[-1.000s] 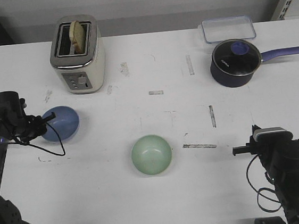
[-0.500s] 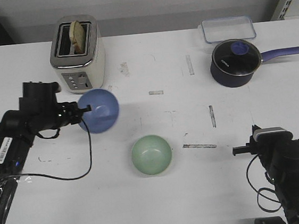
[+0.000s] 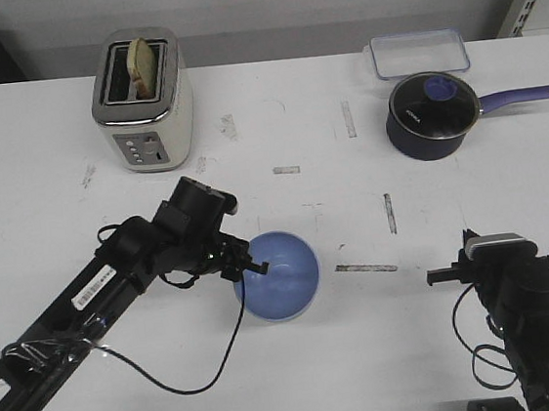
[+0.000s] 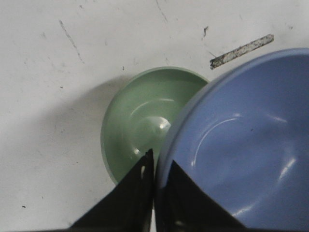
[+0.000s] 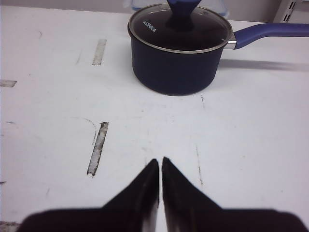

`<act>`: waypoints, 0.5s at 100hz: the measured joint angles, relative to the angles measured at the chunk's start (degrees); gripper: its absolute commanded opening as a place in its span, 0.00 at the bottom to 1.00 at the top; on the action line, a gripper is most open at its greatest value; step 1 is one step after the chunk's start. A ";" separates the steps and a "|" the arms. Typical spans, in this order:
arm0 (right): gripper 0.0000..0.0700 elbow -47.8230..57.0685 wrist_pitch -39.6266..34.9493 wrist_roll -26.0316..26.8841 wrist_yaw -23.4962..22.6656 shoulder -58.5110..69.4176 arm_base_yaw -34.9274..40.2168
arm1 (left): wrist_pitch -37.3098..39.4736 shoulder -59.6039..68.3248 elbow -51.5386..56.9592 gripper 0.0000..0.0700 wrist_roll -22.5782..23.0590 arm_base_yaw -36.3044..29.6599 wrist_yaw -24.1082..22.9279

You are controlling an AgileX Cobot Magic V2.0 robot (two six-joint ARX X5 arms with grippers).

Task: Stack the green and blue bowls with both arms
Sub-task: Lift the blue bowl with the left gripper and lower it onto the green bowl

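Observation:
My left gripper [image 3: 250,267] is shut on the rim of the blue bowl [image 3: 280,274] and holds it over the table's middle. In the front view the blue bowl hides the green bowl. In the left wrist view the blue bowl [image 4: 241,145] sits above and partly over the green bowl [image 4: 135,121], which rests upright on the table, and my left gripper [image 4: 155,164] pinches the blue rim. My right gripper [image 3: 437,276] is shut and empty at the front right; in the right wrist view the right gripper [image 5: 160,163] hovers over bare table.
A cream toaster [image 3: 141,102] with a slice of bread stands at the back left. A dark blue lidded saucepan [image 3: 432,115] with its handle pointing right and a clear plastic container [image 3: 418,53] stand at the back right. Tape marks dot the white table [image 3: 353,207].
My left arm has carried the blue bowl from the left side of the table, past the toaster, to right over the green bowl. The right arm has not moved.

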 measured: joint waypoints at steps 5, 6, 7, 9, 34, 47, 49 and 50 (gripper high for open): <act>0.00 0.00 0.00 0.00 0.02 0.00 0.00 | -0.22 1.29 0.00 0.00 0.07 -0.28 -0.02; 0.00 0.00 0.00 0.00 0.00 0.00 0.00 | -0.24 1.55 0.00 0.00 0.09 -0.28 -0.04; 0.00 0.00 0.00 0.00 0.00 0.00 0.00 | -0.26 1.81 0.00 0.00 0.13 -0.28 -0.04; 0.00 0.00 0.00 0.00 0.00 0.00 0.00 | -0.24 2.29 0.00 0.00 0.20 -0.33 -0.07; 0.00 0.00 -0.02 0.00 0.02 0.00 0.00 | -0.17 7.21 0.00 0.00 1.68 -0.35 -0.15; 0.00 0.00 -0.04 0.00 0.02 0.00 0.00 | -0.24 8.50 0.00 0.00 2.40 -0.35 -0.17; 0.00 0.00 -0.04 0.00 0.02 0.00 0.00 | -0.26 8.66 0.00 0.00 2.58 -0.35 -0.17; 0.00 0.00 -0.04 0.00 0.02 0.00 0.00 | -0.26 8.72 0.00 0.00 2.69 -0.35 -0.17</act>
